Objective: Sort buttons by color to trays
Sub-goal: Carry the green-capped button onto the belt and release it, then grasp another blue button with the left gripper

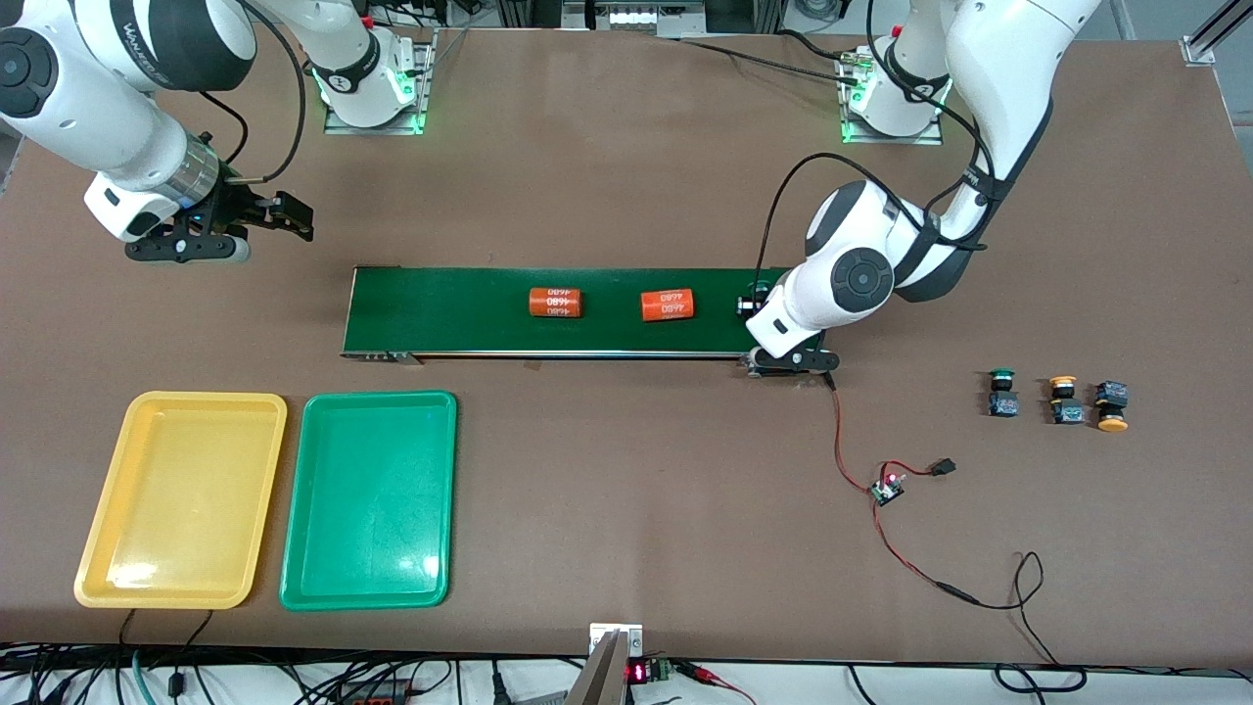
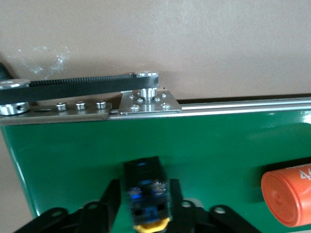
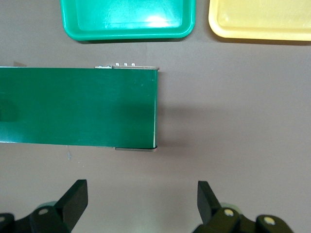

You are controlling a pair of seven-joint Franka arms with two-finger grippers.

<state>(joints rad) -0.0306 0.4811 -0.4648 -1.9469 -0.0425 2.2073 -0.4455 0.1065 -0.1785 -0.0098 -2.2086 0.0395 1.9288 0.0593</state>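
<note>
At conveyor belt 3 o'clock end: yellow-capped button inside left gripper, grip undeterminable. Right gripper spread, waiting past 9 o'clock end. Risks toppling button through skewed withdrawal.

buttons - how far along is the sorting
Done: nothing; the yellow tray and green tray hold no buttons. In hand: the left gripper has a button between its fingers on the conveyor belt. Left: three buttons wait on the table; the right gripper waits open.
</note>
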